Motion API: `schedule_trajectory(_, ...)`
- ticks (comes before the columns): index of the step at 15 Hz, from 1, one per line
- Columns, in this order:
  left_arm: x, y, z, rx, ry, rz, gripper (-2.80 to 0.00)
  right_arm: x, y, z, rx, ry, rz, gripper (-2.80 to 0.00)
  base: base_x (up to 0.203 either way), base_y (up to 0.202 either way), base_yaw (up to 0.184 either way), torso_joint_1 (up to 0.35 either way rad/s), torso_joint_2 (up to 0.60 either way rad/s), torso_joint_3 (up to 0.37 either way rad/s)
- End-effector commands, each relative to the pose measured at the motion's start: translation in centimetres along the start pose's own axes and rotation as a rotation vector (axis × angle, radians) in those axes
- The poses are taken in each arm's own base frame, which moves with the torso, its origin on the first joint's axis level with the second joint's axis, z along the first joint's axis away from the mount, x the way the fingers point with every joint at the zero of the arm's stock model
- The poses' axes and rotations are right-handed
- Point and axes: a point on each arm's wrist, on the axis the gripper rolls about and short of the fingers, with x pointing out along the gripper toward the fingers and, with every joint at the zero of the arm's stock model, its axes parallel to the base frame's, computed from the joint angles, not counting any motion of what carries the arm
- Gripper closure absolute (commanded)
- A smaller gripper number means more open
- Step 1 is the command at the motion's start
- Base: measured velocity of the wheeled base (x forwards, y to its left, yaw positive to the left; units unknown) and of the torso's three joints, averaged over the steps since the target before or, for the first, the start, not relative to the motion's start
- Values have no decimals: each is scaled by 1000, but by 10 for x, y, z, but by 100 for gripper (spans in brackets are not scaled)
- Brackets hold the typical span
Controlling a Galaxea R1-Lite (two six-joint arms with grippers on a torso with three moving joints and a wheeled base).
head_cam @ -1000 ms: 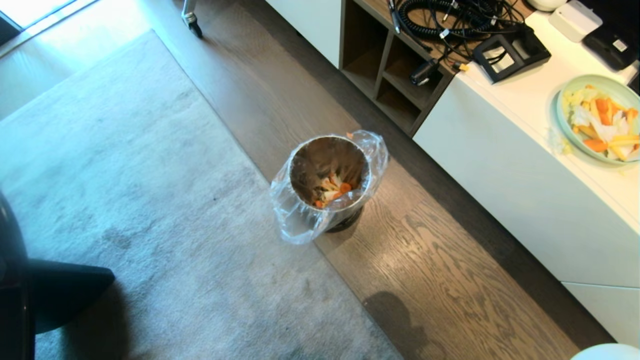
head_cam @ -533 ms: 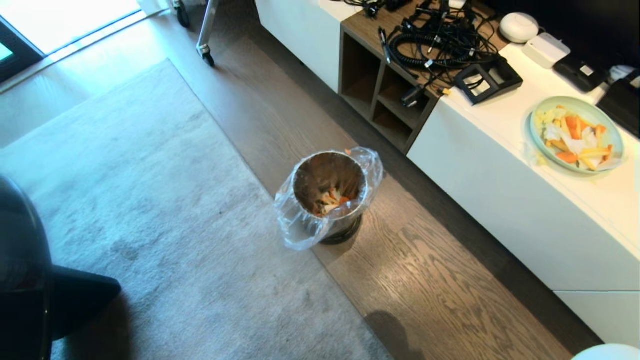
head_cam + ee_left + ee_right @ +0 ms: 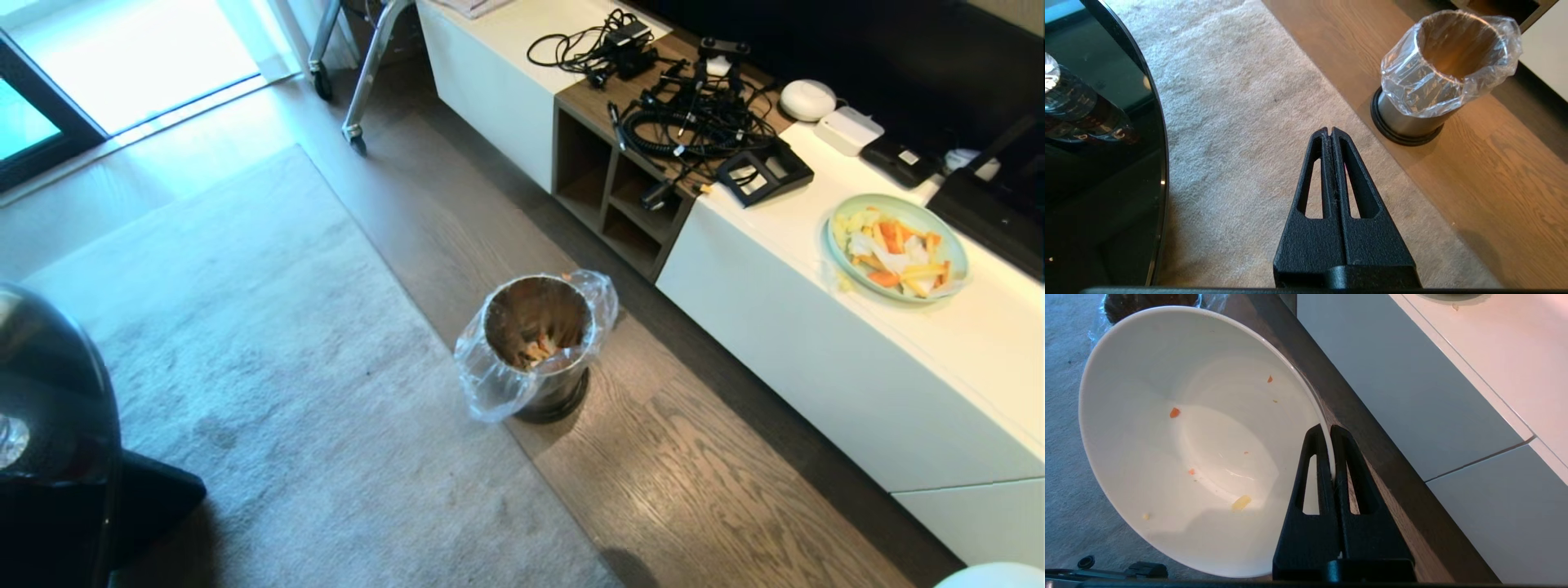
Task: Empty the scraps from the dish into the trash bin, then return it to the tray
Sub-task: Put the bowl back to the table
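White bowl [image 3: 1180, 457] sits clamped by its rim in my right gripper [image 3: 1329, 430], one finger inside the wall, one outside. It fills the left half of the right wrist frame, tilted, nearly empty: only small orange and yellow crumbs [image 3: 1241, 502] stuck to the inside. In the head frame just a sliver of its rim [image 3: 992, 574] peeks in at the bottom right corner.

Left gripper [image 3: 1330, 131] is closed on nothing, fingers pressed flat together, hanging over the grey rug [image 3: 1241, 102] at centre bottom of the left wrist frame. Steel bin [image 3: 1425, 102] with its clear liner bag is upper right of it, on the wood floor [image 3: 1494, 171] just off the rug's edge.

Head frame: bin [image 3: 539, 347] stands centre, upright, carrot and pale scraps [image 3: 539, 349] visible at the bottom. White cabinet [image 3: 816, 327] runs along the right side. On its top, at upper right, a pale green plate [image 3: 898, 249] with more orange and yellow pieces. Cable tangle [image 3: 694, 122] and a black holder [image 3: 765, 171] further up along the top. Dark glossy round tabletop [image 3: 49, 408] fills the lower left corner.

I can't see the tray in any frame.
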Motion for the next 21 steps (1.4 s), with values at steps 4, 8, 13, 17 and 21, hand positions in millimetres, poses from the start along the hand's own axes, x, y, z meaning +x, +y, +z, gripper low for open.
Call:
schedule_trajectory(4, 0, 0, 0, -2, -1, 0, 0, 0, 0, 0, -1, 1, 1, 0, 0, 0, 0, 3, 1, 203)
schedule_trajectory(8, 0, 0, 0, -2, -1, 0, 0, 0, 0, 0, -1, 1, 1, 0, 0, 0, 0, 6, 0, 204)
schedule_trajectory(13, 0, 0, 0, -2, -1, 0, 0, 0, 0, 0, -1, 1, 1, 0, 0, 0, 0, 1, 2, 200)
schedule_trajectory(17, 0, 0, 0, -2, -1, 0, 0, 0, 0, 0, -1, 1, 1, 0, 0, 0, 0, 4, 0, 202)
schedule_trajectory(21, 0, 0, 0, -2, -1, 0, 0, 0, 0, 0, -1, 1, 1, 0, 0, 0, 0, 2, 1, 201)
